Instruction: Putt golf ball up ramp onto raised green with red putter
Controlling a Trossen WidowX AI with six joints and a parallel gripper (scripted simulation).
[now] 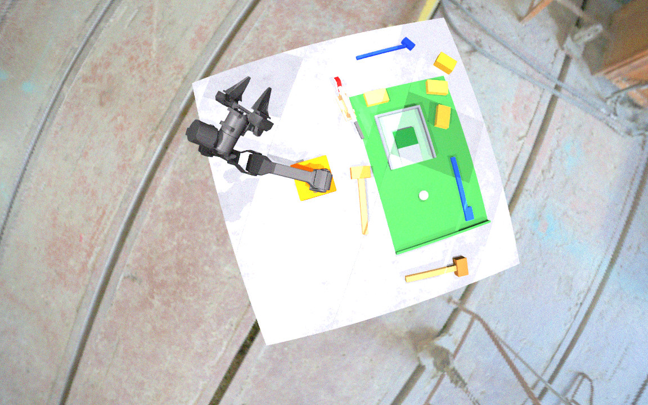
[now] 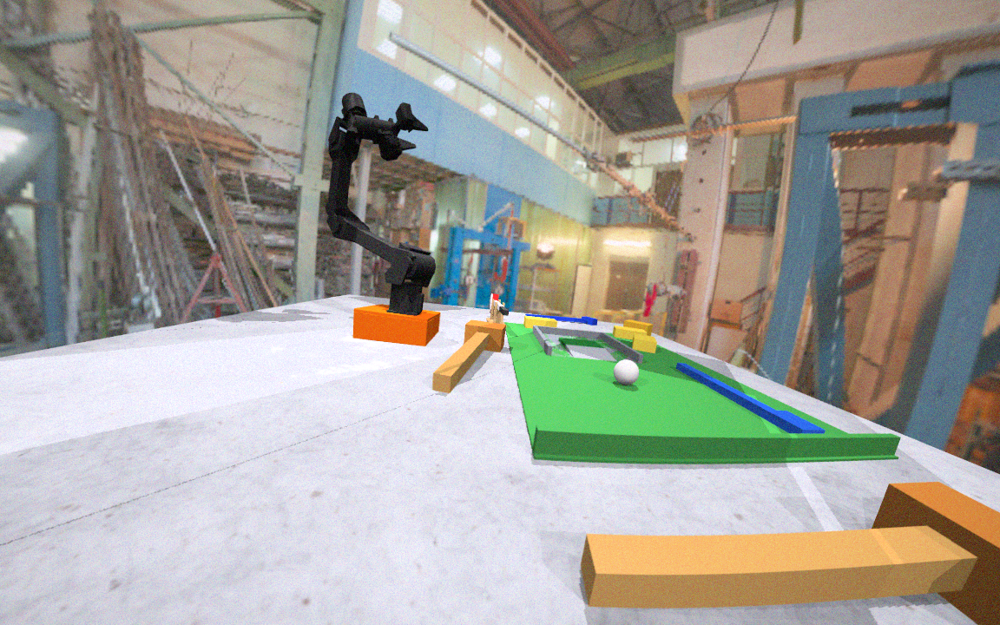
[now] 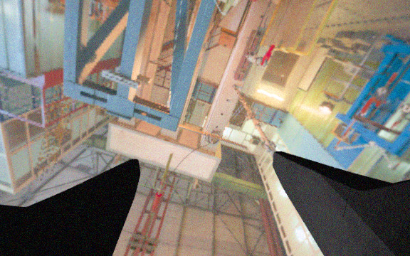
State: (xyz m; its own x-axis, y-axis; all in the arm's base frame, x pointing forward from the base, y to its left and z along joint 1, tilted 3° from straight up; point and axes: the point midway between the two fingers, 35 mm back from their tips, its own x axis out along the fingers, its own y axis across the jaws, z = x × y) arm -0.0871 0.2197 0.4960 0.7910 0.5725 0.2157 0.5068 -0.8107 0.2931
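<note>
The red putter (image 1: 337,81) (image 2: 498,305) lies on the table by the far left corner of the green mat (image 1: 417,226) (image 2: 643,419), its red head pointing away from the mat. The white golf ball (image 1: 423,194) (image 2: 626,371) sits on the mat in front of the grey-framed ramp (image 1: 382,143) (image 2: 577,335) that surrounds the raised green (image 1: 405,139). My gripper (image 1: 256,85) (image 2: 411,120) (image 3: 207,162) is open and empty. It is raised high above the table, well left of the putter, and points up and outward; the wrist view shows only the hall.
One blue putter (image 1: 384,49) lies beyond the mat and another (image 1: 461,186) (image 2: 744,402) on its right side. Two tan mallets (image 1: 363,201) (image 2: 461,358) (image 1: 434,271) (image 2: 783,563) lie left of and in front of the mat. Several yellow blocks (image 1: 444,62) (image 1: 376,96) sit near the far end. The arm stands on an orange base (image 1: 305,192) (image 2: 395,325).
</note>
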